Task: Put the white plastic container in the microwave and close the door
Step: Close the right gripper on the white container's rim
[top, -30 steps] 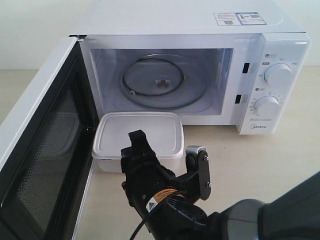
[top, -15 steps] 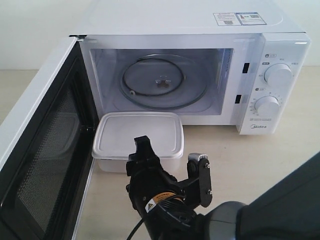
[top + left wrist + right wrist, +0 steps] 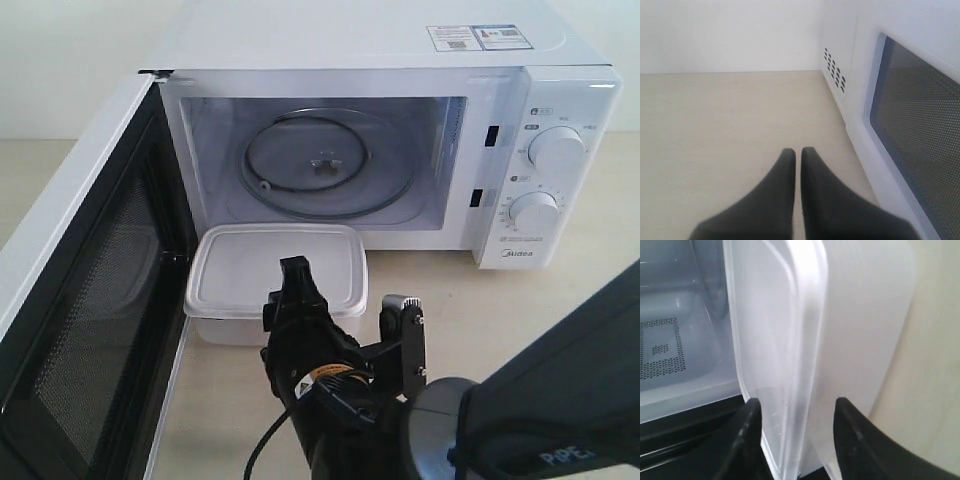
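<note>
The biggest thing here is the white microwave (image 3: pixel 380 60). It sits on a pale table (image 3: pixel 560 300), and its mouth is wide open. Its door (image 3: pixel 90 300) hangs out toward 8 o'clock and shows its black mesh inside. A round glass turntable (image 3: pixel 320 165) lies flat inside the oven. Two round white dials (image 3: pixel 556 148) sit on the panel at 3 o'clock, one above the other.

The white plastic container (image 3: pixel 250 265) is on the table, just in front of the open mouth, at 6 o'clock from the turntable. It is not inside the oven. Its 9 o'clock end is close to the open door. It is a milky, see-through box with soft round corners and a flat white lid with a raised rim. It lies flat with the lid facing up. Its long side runs from 9 o'clock to 3 o'clock, in line with the front of the oven.

The right gripper (image 3: pixel 347 285) comes up from 6 o'clock. Its claw is part open. One finger is up over the lid and the other is by the middle of the box's 6 o'clock side, so the near edge sits between them. I cannot tell if they touch it.

The left gripper (image 3: pixel 798 152) is low over the table by the outer face of the door. Its two dark fingers are pressed close with nothing between them.
</note>
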Robot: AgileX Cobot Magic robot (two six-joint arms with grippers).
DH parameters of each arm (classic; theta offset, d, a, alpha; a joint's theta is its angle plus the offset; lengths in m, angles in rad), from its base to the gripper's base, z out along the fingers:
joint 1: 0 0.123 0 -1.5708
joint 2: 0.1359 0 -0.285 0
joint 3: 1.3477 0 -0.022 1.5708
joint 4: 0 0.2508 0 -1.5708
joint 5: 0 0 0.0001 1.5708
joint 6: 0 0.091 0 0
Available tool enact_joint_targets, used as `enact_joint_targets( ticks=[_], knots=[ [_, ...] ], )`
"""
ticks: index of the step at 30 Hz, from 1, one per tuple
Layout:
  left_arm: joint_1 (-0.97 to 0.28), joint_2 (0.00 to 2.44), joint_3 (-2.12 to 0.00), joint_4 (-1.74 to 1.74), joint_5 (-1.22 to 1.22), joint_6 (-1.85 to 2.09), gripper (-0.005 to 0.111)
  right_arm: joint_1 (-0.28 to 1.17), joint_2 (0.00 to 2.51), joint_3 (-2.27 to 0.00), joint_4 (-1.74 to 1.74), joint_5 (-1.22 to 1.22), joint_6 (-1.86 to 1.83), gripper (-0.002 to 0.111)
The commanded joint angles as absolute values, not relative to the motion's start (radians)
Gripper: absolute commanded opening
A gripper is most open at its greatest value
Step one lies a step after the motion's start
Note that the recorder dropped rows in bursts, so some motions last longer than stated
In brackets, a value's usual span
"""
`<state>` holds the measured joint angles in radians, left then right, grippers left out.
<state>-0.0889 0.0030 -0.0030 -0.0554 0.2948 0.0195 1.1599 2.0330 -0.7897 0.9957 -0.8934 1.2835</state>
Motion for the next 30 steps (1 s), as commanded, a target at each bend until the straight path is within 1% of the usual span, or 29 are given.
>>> enact_joint_targets(
  ticks=[1, 17, 19, 21, 25, 26, 30],
  knots=[
    [-0.092, 0.000, 0.000, -0.059, 0.294, 0.009, 0.004, 1.146, 2.035, -0.810, 0.981, -0.869, 1.273, 0.045],
    [-0.092, 0.000, 0.000, -0.059, 0.294, 0.009, 0.004, 1.114, 2.037, -0.849, 1.014, -0.809, 1.203, 0.044],
    [-0.092, 0.000, 0.000, -0.059, 0.294, 0.009, 0.004, 1.114, 2.037, -0.849, 1.014, -0.811, 1.200, 0.043],
    [-0.092, 0.000, 0.000, -0.059, 0.294, 0.009, 0.004, 1.114, 2.037, -0.849, 1.014, -0.810, 1.191, 0.033],
    [-0.092, 0.000, 0.000, -0.059, 0.294, 0.009, 0.004, 1.114, 2.037, -0.849, 1.014, -0.804, 1.191, 0.002],
    [-0.092, 0.000, 0.000, -0.059, 0.294, 0.009, 0.004, 1.114, 2.037, -0.849, 1.014, -0.802, 1.191, 0.000],
    [-0.092, 0.000, 0.000, -0.059, 0.294, 0.009, 0.004, 1.114, 2.037, -0.849, 1.014, -0.795, 1.154, 0.000]
  ],
)
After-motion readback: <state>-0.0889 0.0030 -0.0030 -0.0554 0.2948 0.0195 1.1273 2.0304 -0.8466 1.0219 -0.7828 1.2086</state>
